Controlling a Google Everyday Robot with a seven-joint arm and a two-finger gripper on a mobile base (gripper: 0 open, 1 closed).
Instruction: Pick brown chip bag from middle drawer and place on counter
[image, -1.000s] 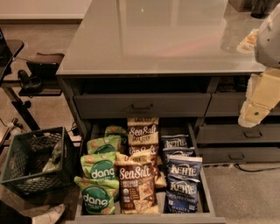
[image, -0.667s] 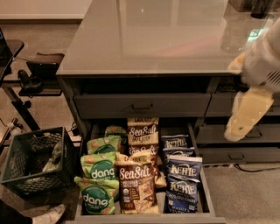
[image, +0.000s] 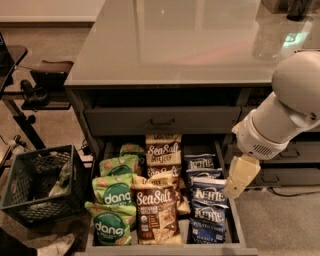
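1. The brown chip bag (image: 156, 212) is lying face-up in the centre row of the open middle drawer (image: 237, 227), at the bottom centre of the frame; a second bag of the same kind (image: 163, 151) is sitting just behind it
2. Green dang bags (image: 113, 210) are crowding its left edge and blue Kettle bags (image: 207, 212) are sitting just off its right edge, so there is little free room at either side
3. The pincer (image: 239, 177) is hanging at the right of the frame, above the blue bags and near the drawer's right wall, apart from the brown bag and holding nothing; it is wide open
4. The bag is looking light and puffed with air, so I am expecting it to lift with almost no effort; the glossy crinkled film is probably slippery, and the chips inside are going to crush under a hard squeeze
5. I am judging the flat tan seam along its top edge, where it is overlapping the bag behind, to be the best hold: it is thin and free of chips, while the swollen belly is likely to slide out of a pinch
6. The counter (image: 175, 45) is filling the upper half of the frame, smooth and reflective, so a bag this light is likely to skid if it is let go carelessly
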